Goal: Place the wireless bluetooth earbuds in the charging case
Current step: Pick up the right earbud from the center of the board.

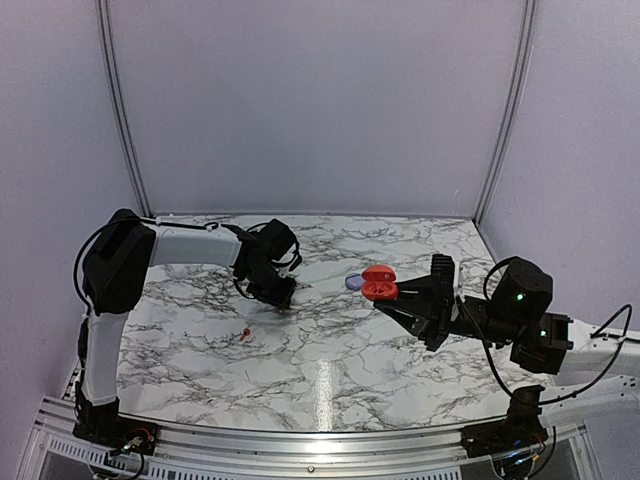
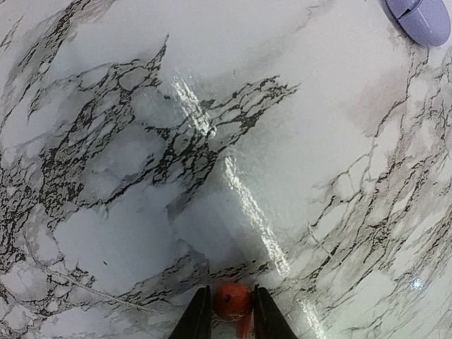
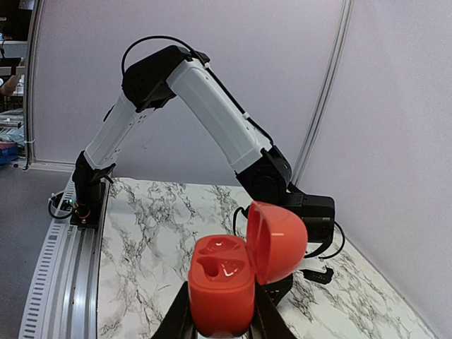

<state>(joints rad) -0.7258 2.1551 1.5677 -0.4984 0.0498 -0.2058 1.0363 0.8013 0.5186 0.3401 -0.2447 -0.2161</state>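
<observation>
The left gripper (image 2: 230, 291) sits low over the marble table (image 1: 330, 370) with its jaws drawn narrow around one red earbud (image 2: 232, 302). Both pads look to be against the earbud's round body, and its stem seems to run back towards the bottom edge of the wrist view, along the fingers. The right gripper (image 3: 221, 295) is clenched on the base of the red charging case (image 3: 220, 279), held off the table at centre right of the overhead frame. The lid (image 3: 277, 241) is swung open and two empty wells face up. From the left jaws the case lies to the right, so the left arm likely carries across. A second earbud (image 1: 245, 334) lies on the table at lower left, nearer the left arm, and a purple case (image 2: 424, 18) lies beside the red one
</observation>
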